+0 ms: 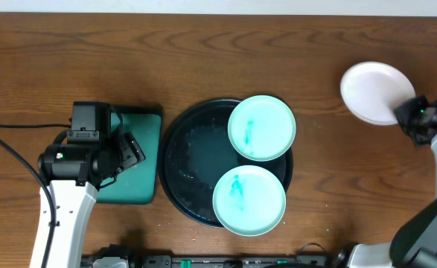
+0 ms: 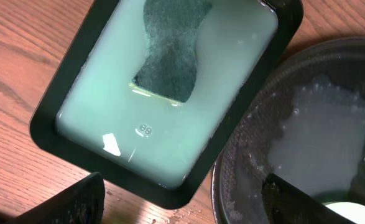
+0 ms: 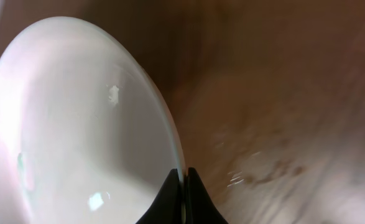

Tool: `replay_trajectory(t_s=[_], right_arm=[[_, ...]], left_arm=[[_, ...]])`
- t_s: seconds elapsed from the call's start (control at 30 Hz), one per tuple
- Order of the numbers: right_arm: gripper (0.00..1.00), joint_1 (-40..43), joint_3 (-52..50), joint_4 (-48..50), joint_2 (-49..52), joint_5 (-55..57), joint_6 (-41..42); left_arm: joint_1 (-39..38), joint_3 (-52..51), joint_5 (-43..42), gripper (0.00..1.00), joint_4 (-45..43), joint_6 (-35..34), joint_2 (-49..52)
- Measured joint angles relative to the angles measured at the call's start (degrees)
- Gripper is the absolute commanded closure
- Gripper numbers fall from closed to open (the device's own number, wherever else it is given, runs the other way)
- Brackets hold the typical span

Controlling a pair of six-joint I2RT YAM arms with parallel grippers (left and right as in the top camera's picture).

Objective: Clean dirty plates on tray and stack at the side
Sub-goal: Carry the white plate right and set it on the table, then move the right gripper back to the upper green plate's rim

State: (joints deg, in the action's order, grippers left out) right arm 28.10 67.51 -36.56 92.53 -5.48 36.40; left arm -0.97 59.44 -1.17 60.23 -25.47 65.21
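Observation:
Two mint-green plates (image 1: 261, 127) (image 1: 249, 199) with teal smears lie in the round black tray (image 1: 181, 160), one at the back right, one at the front right. The tray's wet floor also shows in the left wrist view (image 2: 319, 137). My right gripper (image 1: 409, 113) is shut on the rim of the white plate (image 1: 374, 91), holding it at the far right, off the tray; in the right wrist view the plate (image 3: 76, 124) fills the left half, its rim pinched between the fingers (image 3: 183, 186). My left gripper (image 2: 182, 205) is open and empty above the sponge tray.
A rectangular teal-green tray (image 1: 147, 149) with milky water and a dark green sponge (image 2: 170, 50) sits left of the black tray. A black cable (image 1: 10, 156) runs along the left side. Bare wooden table lies at the back and right.

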Motion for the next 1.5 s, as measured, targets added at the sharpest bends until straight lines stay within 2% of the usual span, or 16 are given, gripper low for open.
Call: replay_trajectory(t_s=[0.27,0.37,0.5,0.53,0.57,0.63,0.7,0.93,1.0,1.07,1.23,1.5], right_arm=[[0.99,5.70,-0.02,1.05,9.05,-0.02,-4.07],[0.94,5.97,-0.02,1.20,10.73,-0.09,-5.03],[0.78,5.97,-0.02,1.07,10.93,-0.39,-5.73],[0.66,5.97,-0.02,0.96,10.91,-0.57,-5.84],[0.60,5.97,-0.02,0.70,10.80,-0.85,-5.73],[0.51,5.97,-0.02,0.33,10.29,-2.10,-6.45],[0.48,5.97,-0.02,0.31,8.83,-4.07,-7.87],[0.52,3.76,-0.02,1.14,-4.24,-15.04,-15.21],[0.50,1.44,0.00,1.27,-7.02,-18.21,-17.27],[0.42,-1.84,0.04,1.22,-8.46,-20.94,-19.30],[0.49,-10.84,0.04,-0.17,-7.04,-24.09,-23.82],[0.49,-23.37,0.04,4.46,2.47,-25.38,-27.56]], left_arm=[[0.00,0.00,0.00,0.19,0.98,0.02,0.00],[0.00,0.00,0.00,0.19,1.03,0.02,0.00],[0.00,0.00,0.00,0.19,1.05,0.00,0.00],[0.00,0.00,0.00,0.19,1.05,0.02,0.00],[0.00,0.00,0.00,0.19,1.03,0.02,0.00],[0.00,0.00,0.00,0.19,1.05,0.02,0.00],[0.00,0.00,0.00,0.19,1.05,0.02,0.00],[0.00,0.00,0.02,0.19,1.03,0.02,0.00],[0.00,0.00,0.00,0.19,1.03,0.02,0.00],[0.00,0.00,0.00,0.19,1.05,0.02,0.00],[0.00,0.00,0.00,0.19,1.07,0.02,0.00],[0.00,0.00,0.00,0.19,1.07,0.02,0.00]])
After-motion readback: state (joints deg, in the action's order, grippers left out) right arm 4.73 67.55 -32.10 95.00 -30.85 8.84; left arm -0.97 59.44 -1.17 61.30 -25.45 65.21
